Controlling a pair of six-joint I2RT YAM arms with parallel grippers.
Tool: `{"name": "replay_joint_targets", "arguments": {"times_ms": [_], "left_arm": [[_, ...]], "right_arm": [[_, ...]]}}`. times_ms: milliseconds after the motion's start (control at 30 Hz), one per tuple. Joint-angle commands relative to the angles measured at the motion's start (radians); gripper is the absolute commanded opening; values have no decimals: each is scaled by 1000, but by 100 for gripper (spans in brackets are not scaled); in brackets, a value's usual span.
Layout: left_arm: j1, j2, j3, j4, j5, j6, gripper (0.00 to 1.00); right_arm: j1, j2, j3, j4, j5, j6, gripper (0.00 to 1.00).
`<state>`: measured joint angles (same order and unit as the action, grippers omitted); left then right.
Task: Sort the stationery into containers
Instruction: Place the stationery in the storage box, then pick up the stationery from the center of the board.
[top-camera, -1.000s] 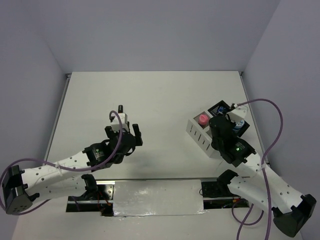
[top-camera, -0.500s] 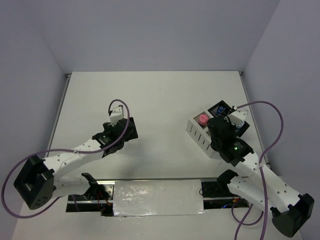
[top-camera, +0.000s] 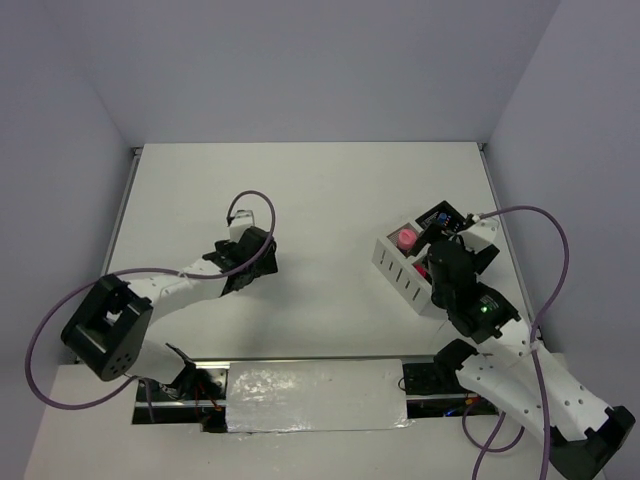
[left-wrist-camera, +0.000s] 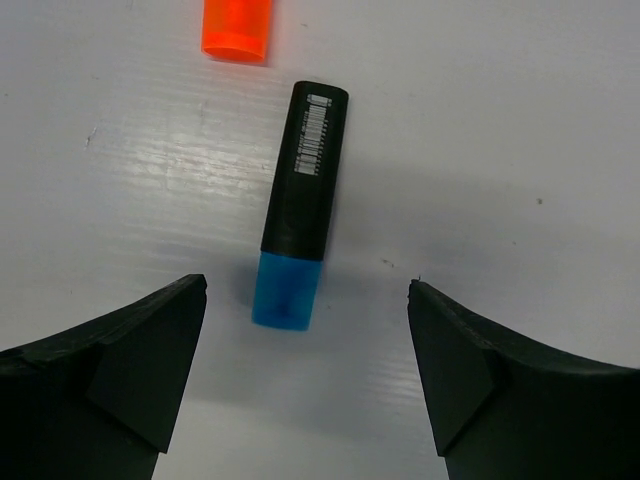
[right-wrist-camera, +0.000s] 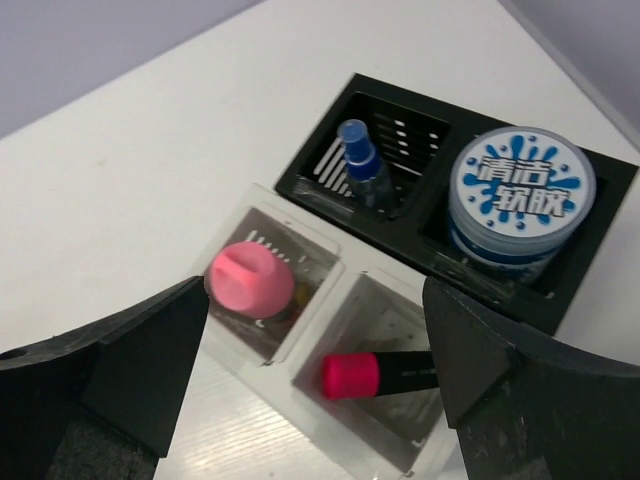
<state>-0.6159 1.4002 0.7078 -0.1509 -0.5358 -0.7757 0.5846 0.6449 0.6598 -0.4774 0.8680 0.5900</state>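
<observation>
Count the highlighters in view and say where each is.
3. The blue highlighter lies on the table, the orange highlighter just beyond it; the pink highlighter lies in a compartment of the organizer. Others may be hidden.

surface: white table (top-camera: 320, 200) | on it: white organizer (top-camera: 400, 270) at right | blue highlighter (left-wrist-camera: 300, 205) lying flat | orange highlighter (left-wrist-camera: 237, 28) near it

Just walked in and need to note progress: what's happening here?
Stationery is being sorted into a white organizer. The right gripper hangs open above it; a pink highlighter and pink-capped tube sit in its compartments, a small bottle and blue tub in the black organizer beside it. The left gripper hangs open over a blue highlighter lying on the table, an orange highlighter nearby.
</observation>
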Motion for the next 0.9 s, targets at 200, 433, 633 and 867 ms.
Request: {"name": "replay_joint_targets", "arguments": {"times_ms": [200,433,633,867], "left_arm": [[76,193,108,50,89,70,82],[76,220,87,57,131,67,27],[24,31,-8,142,204,113,0],[-50,-243,-146,379,391,243,0]], "right_arm": [[6,-65,-39,135,-138,-101,95],[8,-76,-35,151,-187,-107,96],[6,-68,-63,287,-469,-124,97],[14,73,-127,552,-856,40,98]]}}
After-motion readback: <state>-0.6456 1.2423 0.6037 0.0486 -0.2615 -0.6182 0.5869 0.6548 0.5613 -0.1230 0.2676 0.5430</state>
